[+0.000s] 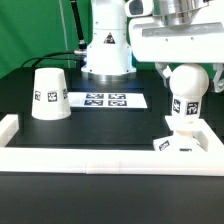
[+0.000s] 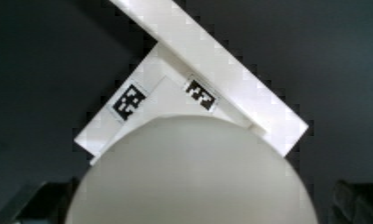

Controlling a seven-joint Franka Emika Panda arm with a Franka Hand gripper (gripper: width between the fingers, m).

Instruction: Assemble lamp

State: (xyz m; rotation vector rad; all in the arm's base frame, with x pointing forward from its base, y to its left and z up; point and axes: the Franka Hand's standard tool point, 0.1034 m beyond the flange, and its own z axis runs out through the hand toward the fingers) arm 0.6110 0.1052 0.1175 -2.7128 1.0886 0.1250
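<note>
Between shade point(image 1: 50, 93) and bulb point(image 1: 186, 90) lies marker board point(image 1: 106, 100) (flat).

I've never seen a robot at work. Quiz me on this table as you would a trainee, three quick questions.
1. True or false: the bulb stands upright on the base.
2. In the exterior view, what lies between the shade and the bulb? A) the marker board B) a screwdriver C) a second shade
3. Fill in: the shade rests on the table with its wide end facing ___.

Key: 1 true; 2 A; 3 down.
</note>
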